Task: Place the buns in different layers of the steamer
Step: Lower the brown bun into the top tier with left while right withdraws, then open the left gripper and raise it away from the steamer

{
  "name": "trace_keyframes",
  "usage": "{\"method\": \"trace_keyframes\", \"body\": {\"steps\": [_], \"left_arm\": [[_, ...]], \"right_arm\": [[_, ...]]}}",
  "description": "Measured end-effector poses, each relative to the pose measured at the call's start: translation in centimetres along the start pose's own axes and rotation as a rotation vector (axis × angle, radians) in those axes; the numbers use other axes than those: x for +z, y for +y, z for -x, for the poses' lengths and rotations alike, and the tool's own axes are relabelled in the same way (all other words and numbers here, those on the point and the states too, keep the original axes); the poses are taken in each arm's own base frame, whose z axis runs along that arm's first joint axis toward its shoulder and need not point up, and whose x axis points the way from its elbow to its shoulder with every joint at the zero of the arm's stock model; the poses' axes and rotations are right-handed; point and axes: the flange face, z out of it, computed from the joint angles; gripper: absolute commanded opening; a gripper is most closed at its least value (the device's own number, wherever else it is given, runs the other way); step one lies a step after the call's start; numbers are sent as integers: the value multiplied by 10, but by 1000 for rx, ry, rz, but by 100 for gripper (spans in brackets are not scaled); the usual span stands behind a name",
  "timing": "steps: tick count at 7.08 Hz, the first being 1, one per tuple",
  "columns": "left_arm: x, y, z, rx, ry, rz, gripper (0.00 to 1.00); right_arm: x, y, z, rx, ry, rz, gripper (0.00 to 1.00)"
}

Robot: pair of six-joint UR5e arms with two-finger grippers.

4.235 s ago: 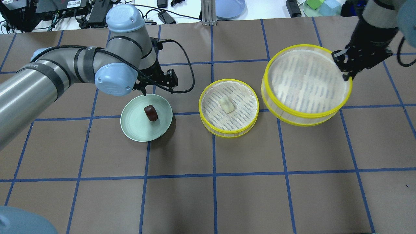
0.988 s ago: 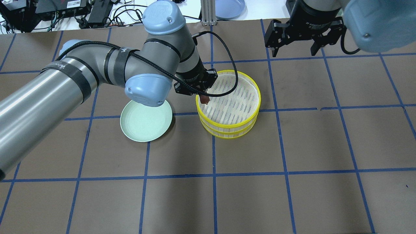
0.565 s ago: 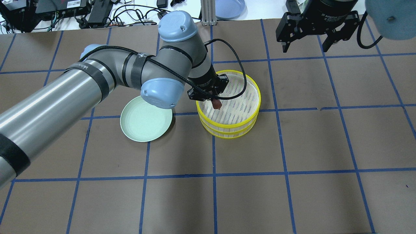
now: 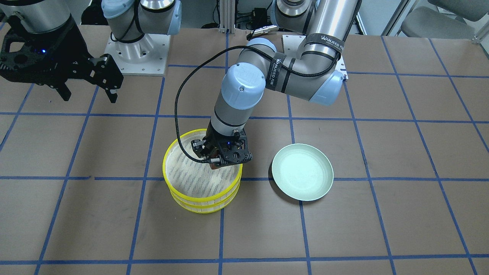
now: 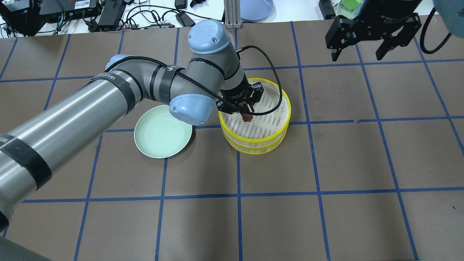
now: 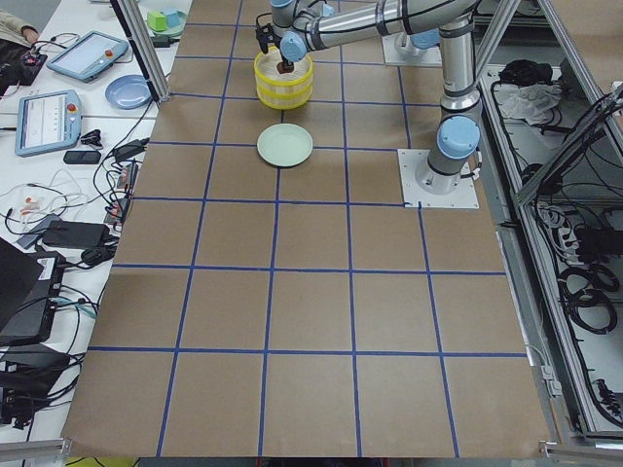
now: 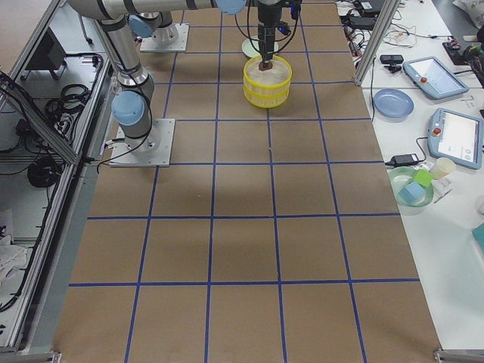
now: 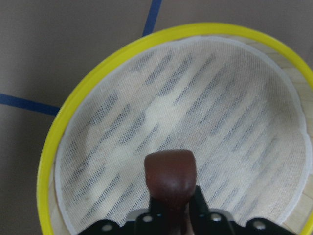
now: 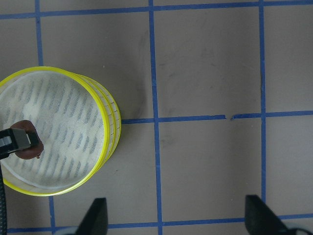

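The steamer (image 5: 286, 105) stands as two stacked yellow-rimmed layers at mid-table; it also shows in the front view (image 4: 168, 179), the left wrist view (image 8: 83, 83) and the right wrist view (image 9: 106, 122). My left gripper (image 5: 247, 116) is shut on the dark reddish-brown bun (image 5: 248, 118) and holds it inside the top layer's rim, low over the mesh base near its left side. The bun also shows in the front view (image 4: 215, 166), the left wrist view (image 8: 168, 176) and the right wrist view (image 9: 30, 148). The cream-white bun is hidden under the top layer. My right gripper (image 5: 357, 58) is open and empty, high at the back right.
An empty pale green plate (image 5: 163, 135) lies just left of the steamer, also in the front view (image 4: 301, 177). The left arm's cable (image 5: 270, 72) loops over the steamer's back rim. Brown paper with blue tape lines covers the table.
The right gripper has set the second layer on the first, let go and drawn back. The left gripper took the brown bun off the plate and carried it right and down into the top layer.
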Motion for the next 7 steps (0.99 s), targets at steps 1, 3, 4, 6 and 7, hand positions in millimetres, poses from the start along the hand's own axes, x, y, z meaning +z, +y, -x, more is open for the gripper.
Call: {"method": "trace_keyframes", "body": {"steps": [1, 3, 4, 6, 7], "left_arm": [[-1, 0, 0, 4, 1, -3, 66], [-8, 1, -2, 9, 9, -14, 66], [-12, 1, -3, 12, 18, -25, 68], [-30, -1, -7, 23, 41, -59, 81], [-44, -8, -2, 45, 38, -84, 89]], "right_arm": [[1, 1, -2, -2, -2, 3, 100], [7, 3, -2, -5, -4, 10, 100], [8, 1, -2, -6, -4, -4, 100], [9, -3, -1, -6, -3, -49, 100], [9, -3, -1, -4, -4, -57, 100]]}}
